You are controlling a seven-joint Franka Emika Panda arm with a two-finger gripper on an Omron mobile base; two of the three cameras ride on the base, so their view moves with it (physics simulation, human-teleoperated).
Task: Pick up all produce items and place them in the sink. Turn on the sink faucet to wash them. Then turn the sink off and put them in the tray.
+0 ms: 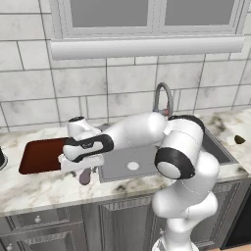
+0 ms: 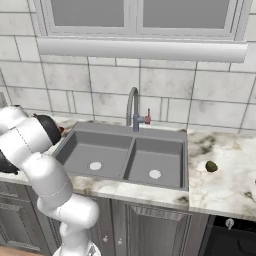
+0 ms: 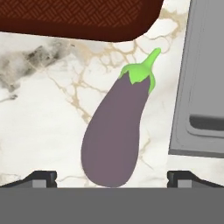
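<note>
Setting: marble counter (image 1: 34,188) under a tiled wall, with the sink (image 2: 125,172) set into it.
Tool: my gripper (image 1: 81,169) hangs over the eggplant (image 3: 116,135), fingers spread wide, nothing held.
Targets: I see the eggplant lying between the tray (image 1: 41,154) and the sink; the olive-brown item (image 2: 211,166) sits on the counter right of the sink.
Risk: I judge the smooth tapered skin may slip if I close off-centre.
Views: my hand camera shows the green stem; the right base camera shows the faucet (image 2: 132,110).
</note>
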